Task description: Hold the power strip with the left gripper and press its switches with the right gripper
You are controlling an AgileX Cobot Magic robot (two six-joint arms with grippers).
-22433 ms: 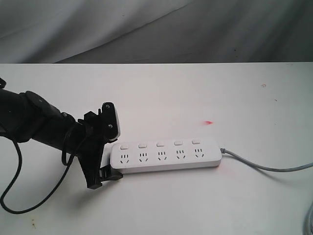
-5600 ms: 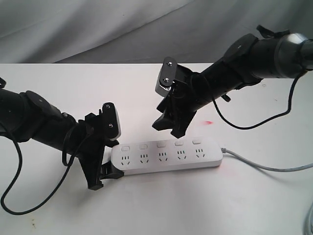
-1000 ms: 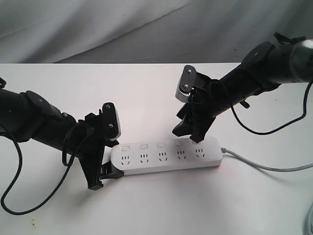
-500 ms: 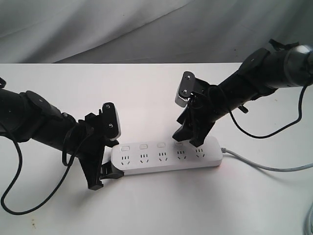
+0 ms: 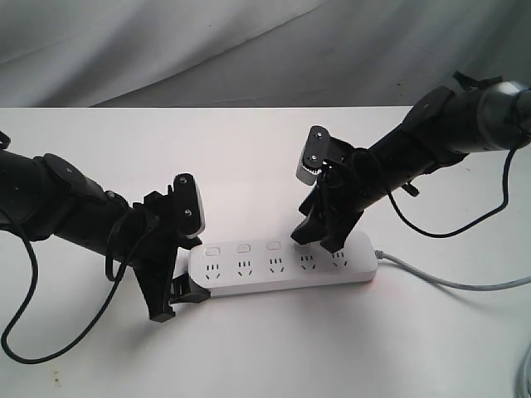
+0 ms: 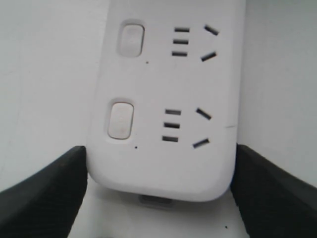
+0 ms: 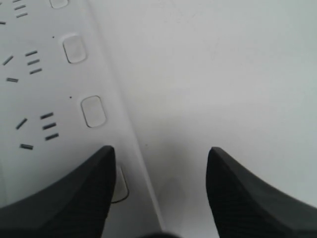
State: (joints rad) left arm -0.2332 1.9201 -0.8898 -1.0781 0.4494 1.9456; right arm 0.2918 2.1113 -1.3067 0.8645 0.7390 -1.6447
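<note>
From my station I count one power strip [image 5: 282, 278] on the one bench [image 5: 249, 157], with one grey cord [image 5: 448, 283] leaving its end. It carries five socket sets [image 5: 274, 264]. Of the switches [image 5: 243, 247], three show clear on the exterior feed; I cannot count the rest there, since the right end effector [image 5: 317, 240] covers that stretch. The right wrist feed gives me four switches, one partly under a finger and one cut by the frame edge. The left wrist feed gives two switches and two socket sets. There are two end effectors, counting the left end effector [image 5: 189, 264], each with two fingers [image 7: 64, 198].
</note>
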